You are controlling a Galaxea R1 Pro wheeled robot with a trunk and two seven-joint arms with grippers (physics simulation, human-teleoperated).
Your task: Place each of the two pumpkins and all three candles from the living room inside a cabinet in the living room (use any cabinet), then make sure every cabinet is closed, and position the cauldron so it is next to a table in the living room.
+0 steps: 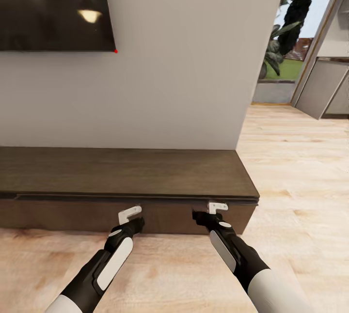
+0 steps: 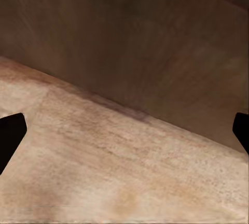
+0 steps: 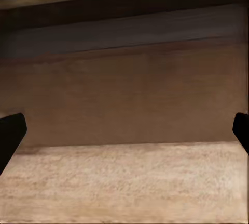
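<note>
From the head camera, you are facing the cabinet [image 1: 126, 172], the long low dark-brown unit set against the white wall [image 1: 169, 70], with a dark screen [image 1: 53, 5] mounted on the wall above the cabinet's left part. The cabinet's top is bare brown wood and its front reads as one flat closed face. Your left gripper [image 1: 130, 213] sits right at the cabinet's front, just under the top edge, its dark fingers pointing at the wood. Your right gripper [image 1: 217, 206] is at the same front, nearer the cabinet's right end, also just below the top edge. Pale wooden floor [image 1: 291, 196] runs past the cabinet's right end towards a window with greenery.

In the left wrist camera, the cabinet [image 2: 129, 42] front fills the far part and the floor [image 2: 114, 167] the near part. The two dark fingertips [image 2: 10, 135] stand far apart at the frame's edges, so your left gripper is spread wide with nothing between them.

In the right wrist camera, the cabinet [image 3: 124, 94] front is close ahead above the floor [image 3: 124, 182]. The fingertips [image 3: 10, 133] are likewise far apart, empty.
</note>
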